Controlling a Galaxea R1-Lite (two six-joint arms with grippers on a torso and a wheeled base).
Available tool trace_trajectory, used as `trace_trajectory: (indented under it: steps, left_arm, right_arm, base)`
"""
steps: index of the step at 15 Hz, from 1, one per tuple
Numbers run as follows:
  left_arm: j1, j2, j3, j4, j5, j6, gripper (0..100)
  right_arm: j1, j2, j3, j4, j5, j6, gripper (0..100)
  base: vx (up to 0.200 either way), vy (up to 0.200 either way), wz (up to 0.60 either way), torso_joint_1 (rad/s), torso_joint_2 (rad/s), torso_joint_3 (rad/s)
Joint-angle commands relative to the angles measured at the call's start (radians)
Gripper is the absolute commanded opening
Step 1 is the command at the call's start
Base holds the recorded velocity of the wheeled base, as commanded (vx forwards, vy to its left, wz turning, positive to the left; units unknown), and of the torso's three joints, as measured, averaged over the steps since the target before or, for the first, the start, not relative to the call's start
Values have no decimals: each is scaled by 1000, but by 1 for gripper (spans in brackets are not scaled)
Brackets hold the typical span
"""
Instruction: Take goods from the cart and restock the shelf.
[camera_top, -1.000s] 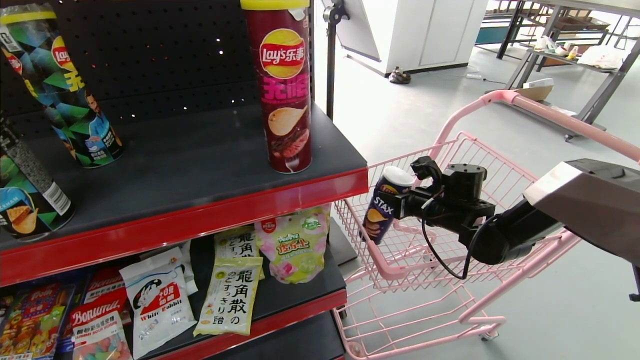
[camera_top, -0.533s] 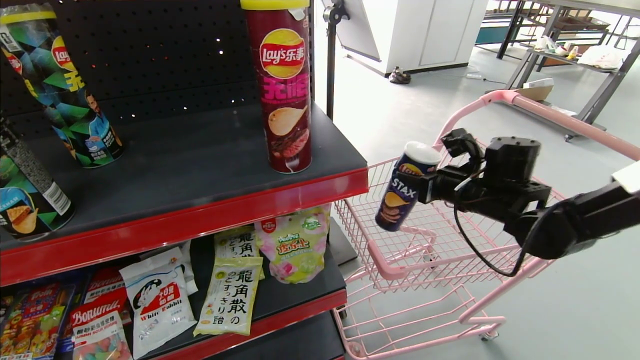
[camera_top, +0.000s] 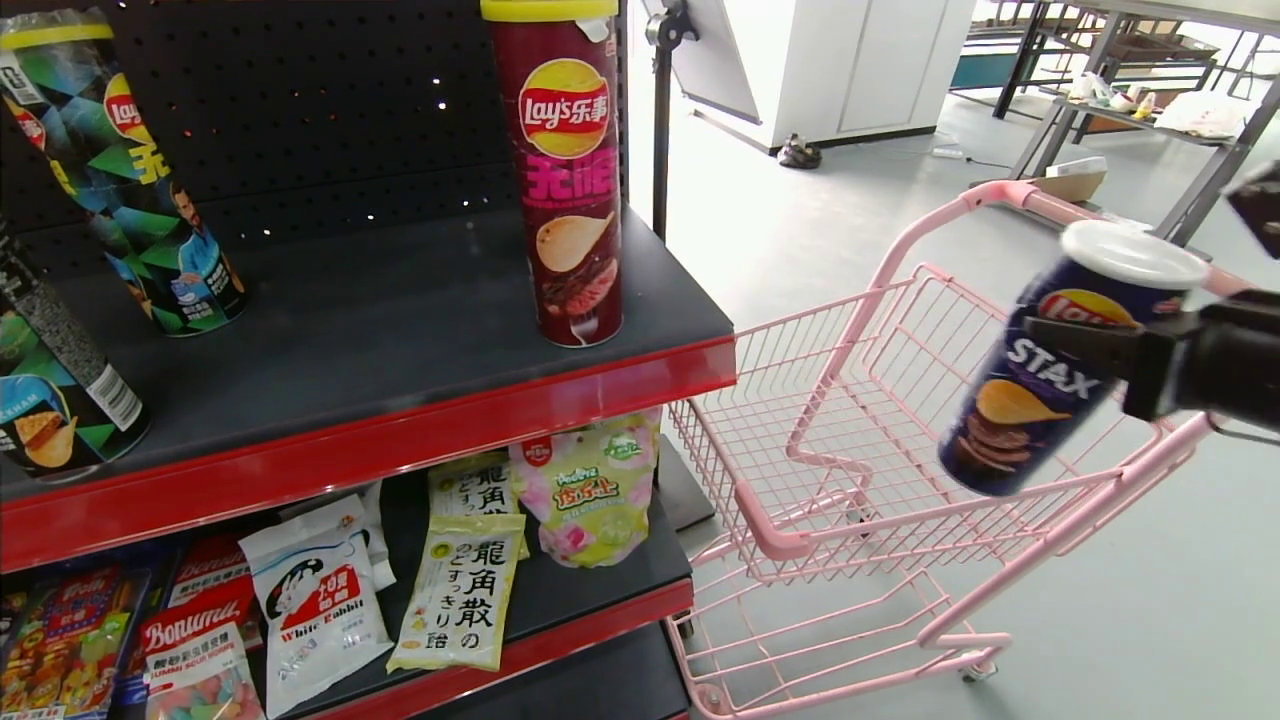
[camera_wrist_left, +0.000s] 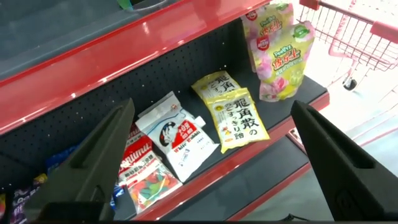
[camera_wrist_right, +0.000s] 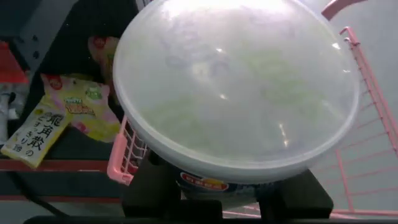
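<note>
Holds a dark-blue crisp tube (camera_top: 1040, 390) in the right gripper (camera_top: 1090, 352), fingers pinched shut on its flanks just under the white lid (camera_wrist_right: 236, 81). Has it in the air over the right side of the pink cart (camera_top: 850, 520), well apart from the shelf. Tilts its long axis: lid up and toward the robot's right, base down and toward the shelf.

Looks like the carry step: out of the cart, not yet shelved. Calls for a sweep leftward to the bare dark board of the upper shelf (camera_top: 400, 330), near the upright maroon crisp tube (camera_top: 570, 190), base leading over the red front lip (camera_top: 480, 420), then righting to vertical before release.

Has the left gripper (camera_wrist_left: 211, 104) spread wide, holding nothing, facing the snack bags (camera_wrist_left: 236, 118) on the lower shelf.
</note>
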Motion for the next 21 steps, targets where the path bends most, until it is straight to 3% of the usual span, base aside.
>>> trace_trajectory:
  steps: [1,2,5,12,14,21]
  left_arm:
    - [-3,15,5,-1,1,8,100]
    - [-3,17,7,-1,1,30,100]
    - [-3,24,2,-4,-2,44,100]
    - [-2,15,-11,-4,2,57,100]
    - [-2,14,-11,-4,2,59,100]
    - [-2,11,-13,-8,1,74,100]
  right_arm:
    - [-46,-419,199,149,-78,-17,0]
    - [-68,-449,220,150,-85,-22,0]
    - [-150,-456,214,147,-99,-25,0]
    - [-150,-483,237,150,-101,-74,0]
    - [-152,-489,240,150,-102,-75,0]
    - [-152,-512,263,149,-102,-78,0]
  base:
    - [0,0,0,0,0,0]
    - [0,0,0,0,0,0]
    - [0,0,0,0,0,0]
    - [-171,0,0,4,1,3]
    - [0,0,0,0,0,0]
    - [0,0,600,4,0,1]
